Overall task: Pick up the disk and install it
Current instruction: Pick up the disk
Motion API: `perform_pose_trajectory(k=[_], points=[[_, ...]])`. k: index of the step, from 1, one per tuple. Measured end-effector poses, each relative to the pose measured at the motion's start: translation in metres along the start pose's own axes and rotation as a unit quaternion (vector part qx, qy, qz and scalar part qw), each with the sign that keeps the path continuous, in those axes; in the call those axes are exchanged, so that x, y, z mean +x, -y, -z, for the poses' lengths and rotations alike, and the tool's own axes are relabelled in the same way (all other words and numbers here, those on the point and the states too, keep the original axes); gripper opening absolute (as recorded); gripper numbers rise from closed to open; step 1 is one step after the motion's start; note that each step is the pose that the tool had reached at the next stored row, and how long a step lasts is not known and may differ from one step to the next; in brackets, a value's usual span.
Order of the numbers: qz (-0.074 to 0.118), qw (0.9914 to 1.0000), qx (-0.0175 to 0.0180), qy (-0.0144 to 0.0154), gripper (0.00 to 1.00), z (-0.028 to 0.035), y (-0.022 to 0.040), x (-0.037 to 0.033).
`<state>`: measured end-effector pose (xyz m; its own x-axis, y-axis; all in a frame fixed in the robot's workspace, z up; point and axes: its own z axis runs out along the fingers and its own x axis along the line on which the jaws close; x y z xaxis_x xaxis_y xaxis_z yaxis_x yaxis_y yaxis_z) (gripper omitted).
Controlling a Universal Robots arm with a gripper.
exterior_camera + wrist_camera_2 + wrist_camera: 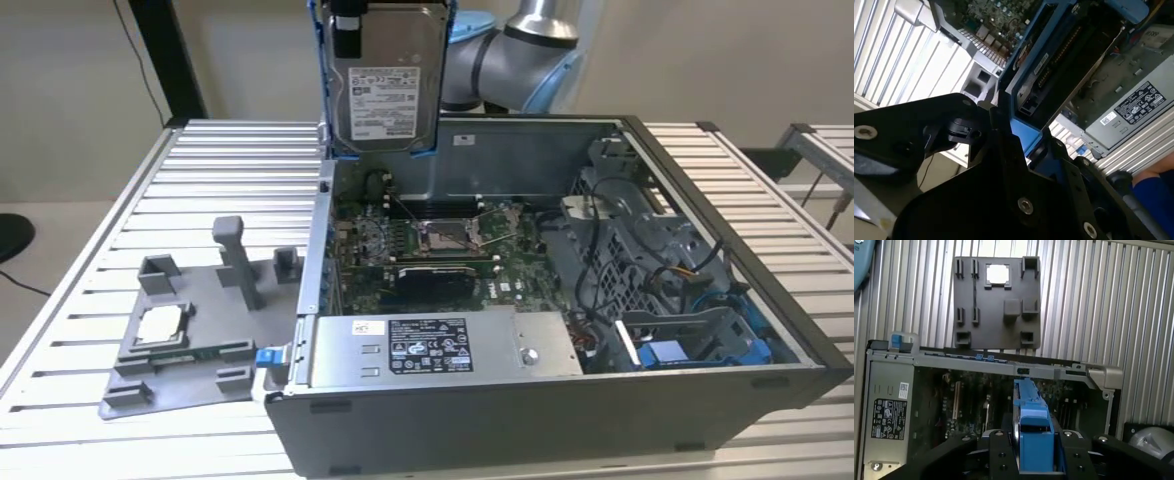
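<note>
The disk hangs upright above the back left corner of the open computer case, its white label facing the exterior camera and its blue carrier frame along both sides. My gripper is shut on its upper end, with one black finger over the face. In the first wrist view the blue carrier edge sits clamped in my gripper, above the case's side wall. The second wrist view has the disk edge-on, running out from my gripper.
Inside the case lie the motherboard, the grey power-supply box at the front and a drive cage with blue parts on the exterior view's right. A grey fixture plate with a CPU chip rests on the slatted table. A blue sleeve shows.
</note>
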<state>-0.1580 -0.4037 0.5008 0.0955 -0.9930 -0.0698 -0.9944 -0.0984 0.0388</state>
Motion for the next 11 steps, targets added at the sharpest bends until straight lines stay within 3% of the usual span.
perform_pose_trajectory(k=[7, 11], points=[[0.0, 1.0, -0.0019, 0.0002, 0.0, 0.0019, 0.031, 0.0098], [0.0, 1.0, -0.0027, 0.0003, 0.0, 0.0029, 0.0452, 0.0157]])
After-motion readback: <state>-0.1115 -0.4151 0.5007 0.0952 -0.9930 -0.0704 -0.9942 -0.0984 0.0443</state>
